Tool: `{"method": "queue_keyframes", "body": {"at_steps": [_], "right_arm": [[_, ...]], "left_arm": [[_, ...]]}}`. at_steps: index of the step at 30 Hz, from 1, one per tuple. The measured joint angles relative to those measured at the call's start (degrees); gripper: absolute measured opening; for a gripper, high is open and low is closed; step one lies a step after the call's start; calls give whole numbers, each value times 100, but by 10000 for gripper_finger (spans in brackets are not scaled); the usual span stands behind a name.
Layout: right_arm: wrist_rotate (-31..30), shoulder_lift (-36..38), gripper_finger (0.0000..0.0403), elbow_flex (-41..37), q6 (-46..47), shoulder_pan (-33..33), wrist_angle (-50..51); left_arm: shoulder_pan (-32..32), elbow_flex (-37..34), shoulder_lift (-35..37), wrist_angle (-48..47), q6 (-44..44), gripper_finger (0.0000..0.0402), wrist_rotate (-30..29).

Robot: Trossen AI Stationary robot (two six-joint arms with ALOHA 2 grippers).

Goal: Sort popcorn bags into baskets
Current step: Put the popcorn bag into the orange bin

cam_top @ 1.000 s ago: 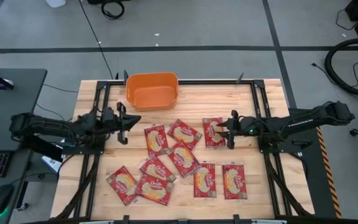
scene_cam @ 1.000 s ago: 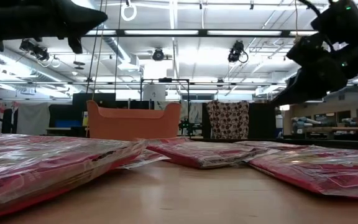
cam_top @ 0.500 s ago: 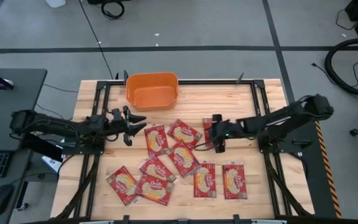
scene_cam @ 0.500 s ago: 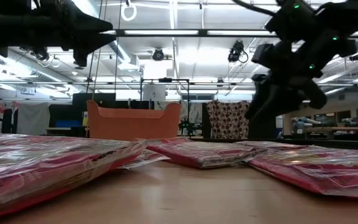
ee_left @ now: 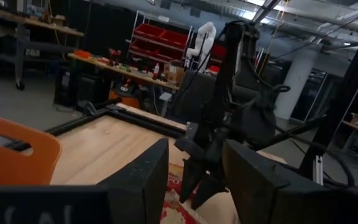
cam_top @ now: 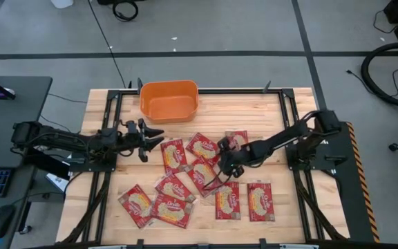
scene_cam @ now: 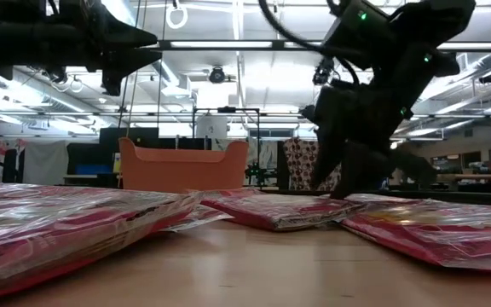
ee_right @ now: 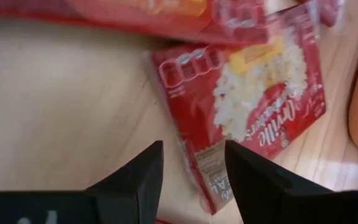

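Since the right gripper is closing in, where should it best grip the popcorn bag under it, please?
Probably at the bag's near end. It lies flat on the table, and the open right gripper straddles that end from above, so pinching the thin end seam looks easier than the broad face.

Right arm low, jaws parted

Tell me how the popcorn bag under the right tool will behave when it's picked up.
The popcorn bag lies flat and thin, so it probably feels light and may sag when lifted by one edge. Its clear glossy wrap suggests a slippery surface, so the open right tool could slide off. It overlaps a neighbouring bag, which may get dragged along.
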State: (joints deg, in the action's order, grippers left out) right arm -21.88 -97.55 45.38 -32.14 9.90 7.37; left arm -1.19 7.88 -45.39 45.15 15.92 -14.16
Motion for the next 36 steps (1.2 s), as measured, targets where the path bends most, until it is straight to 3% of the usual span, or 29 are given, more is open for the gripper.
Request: {"method": "queue_keyframes", "body": {"at_steps": [7, 17, 25, 36], "right_arm": [[-346, -326, 139, 81, -532, 25, -26], [-426, -338, 10, 56, -560, -16, -222], [-1195, -300, 10, 393, -1199, 46, -242], [-1731, -287, 5, 1832, -2014, -377, -515]], "left_arm": [[-4, 0, 0, -48, 16, 158, 0], [-3, 0, 0, -7, -227, 158, -21], [-2, 0, 0, -146, -485, 158, 79], [0, 0, 0, -144, -528, 158, 130]]}}
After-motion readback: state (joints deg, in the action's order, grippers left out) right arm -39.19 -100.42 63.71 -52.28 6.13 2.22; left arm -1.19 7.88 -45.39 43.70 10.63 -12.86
